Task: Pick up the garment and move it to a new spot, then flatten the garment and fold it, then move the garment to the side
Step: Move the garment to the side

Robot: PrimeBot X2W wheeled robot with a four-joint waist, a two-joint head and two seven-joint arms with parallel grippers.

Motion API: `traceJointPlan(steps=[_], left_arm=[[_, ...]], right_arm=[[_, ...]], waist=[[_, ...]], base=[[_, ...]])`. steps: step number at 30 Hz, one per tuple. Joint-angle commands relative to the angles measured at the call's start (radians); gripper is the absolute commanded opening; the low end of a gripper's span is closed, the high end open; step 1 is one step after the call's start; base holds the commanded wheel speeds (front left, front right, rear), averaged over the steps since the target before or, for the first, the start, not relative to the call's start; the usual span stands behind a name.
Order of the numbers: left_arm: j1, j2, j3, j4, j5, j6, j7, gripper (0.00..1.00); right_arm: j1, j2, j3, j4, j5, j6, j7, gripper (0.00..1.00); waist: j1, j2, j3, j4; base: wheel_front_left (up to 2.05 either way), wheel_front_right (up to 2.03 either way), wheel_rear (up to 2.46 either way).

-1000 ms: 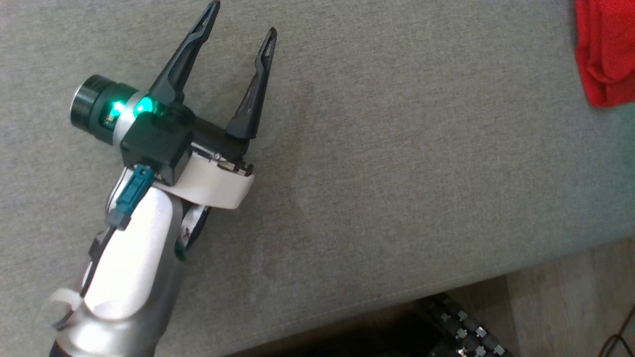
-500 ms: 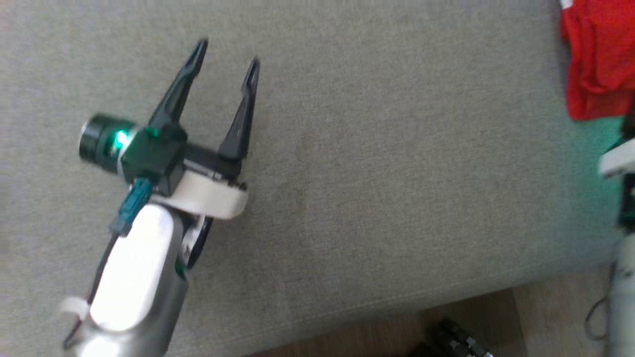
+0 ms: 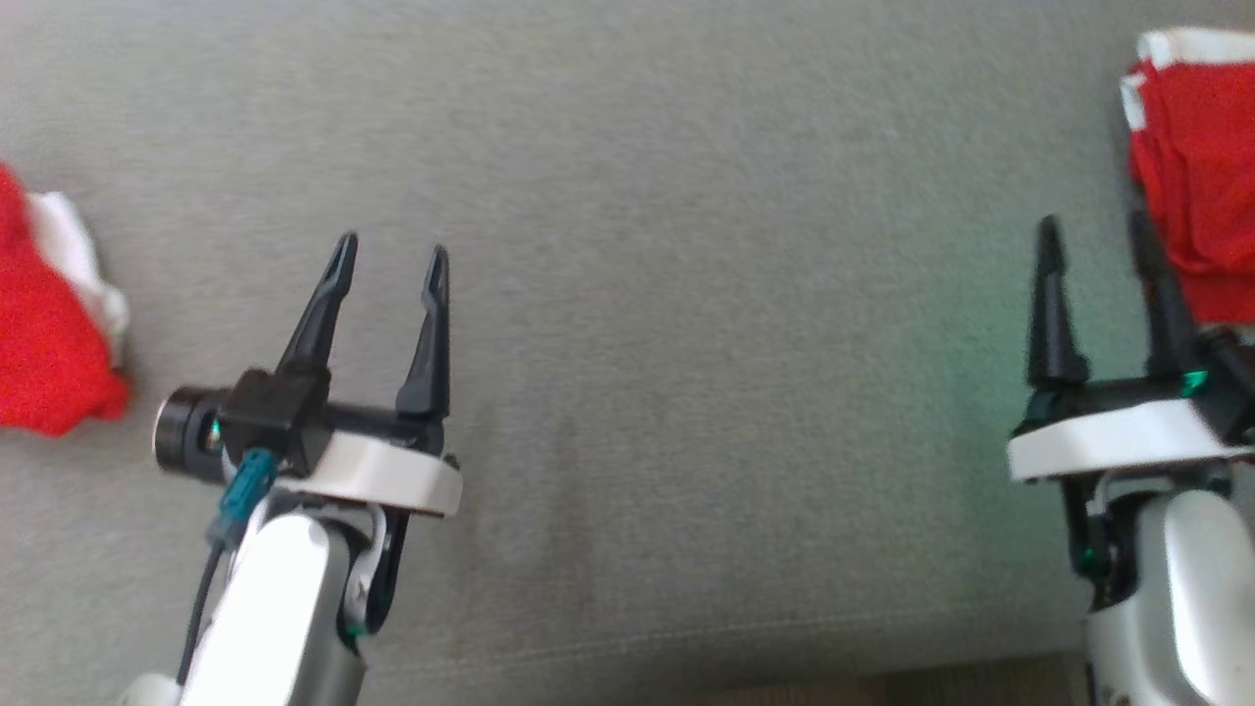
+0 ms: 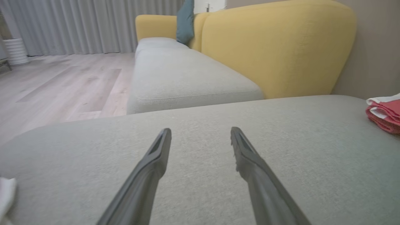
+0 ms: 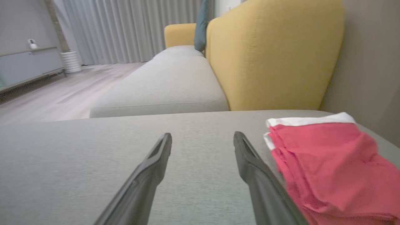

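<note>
- Where the grey seat cushion [image 3: 686,245] lies under both arms, its cover is a fine, flat weave, smooth and without creases, with a straight seam along its front edge.
- The garment [image 3: 1191,167] lies at the cushion's far right: soft red cloth with a white band, folded into a flattish stack of loose layers with rippled edges.
- The right gripper [image 3: 1093,226] has its two long, dark, tapered fingers spread wide, with nothing between them. Its outer finger stands just beside the garment's near left edge, and I cannot tell whether the two touch.
- The left gripper [image 3: 392,250] is also spread wide and holds nothing. It sits low over bare cushion.
- A crumpled red cloth [image 3: 44,333] with a white patch lies at the cushion's far left, apart from the left gripper.
- Between the two grippers there is a broad stretch of bare cushion.
- In the left wrist view, a rounded yellow backrest [image 4: 275,47] of nubbly fabric rises behind the cushion. A second grey seat runs on beside it, and pale wooden floor [image 4: 62,81] lies to its left.
</note>
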State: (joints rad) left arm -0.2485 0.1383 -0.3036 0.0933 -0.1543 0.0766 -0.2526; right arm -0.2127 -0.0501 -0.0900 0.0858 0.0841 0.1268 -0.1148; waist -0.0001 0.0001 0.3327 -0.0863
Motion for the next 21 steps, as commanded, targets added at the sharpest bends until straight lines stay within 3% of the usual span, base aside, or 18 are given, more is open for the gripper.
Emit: traceJointPlan(steps=[1, 8, 21], left_arm=[[-0.001, 0.006, 0.044, -0.028, -0.007, 0.009, -0.008, 1.0], [0.048, 0.008, 0.056, -0.012, -0.021, 0.021, -0.009, 1.0], [0.111, 0.012, 0.056, 0.017, -0.031, 0.037, -0.009, 1.0]], right_arm=[[0.008, -0.002, 0.037, -0.049, 0.009, 0.004, 0.005, 1.0], [0.083, 0.0, 0.068, -0.108, 0.042, 0.004, 0.036, 1.0], [0.196, 0.0, 0.065, -0.165, 0.058, 0.004, 0.081, 1.0]], waist=[[0.0001, -0.0001, -0.051, 0.053], [0.0001, -0.0001, -0.112, 0.099], [0.0001, -0.0001, -0.193, 0.093]], base=[[0.0, 0.0, 0.0], [0.0, 0.0, 0.0], [0.0, 0.0, 0.0]])
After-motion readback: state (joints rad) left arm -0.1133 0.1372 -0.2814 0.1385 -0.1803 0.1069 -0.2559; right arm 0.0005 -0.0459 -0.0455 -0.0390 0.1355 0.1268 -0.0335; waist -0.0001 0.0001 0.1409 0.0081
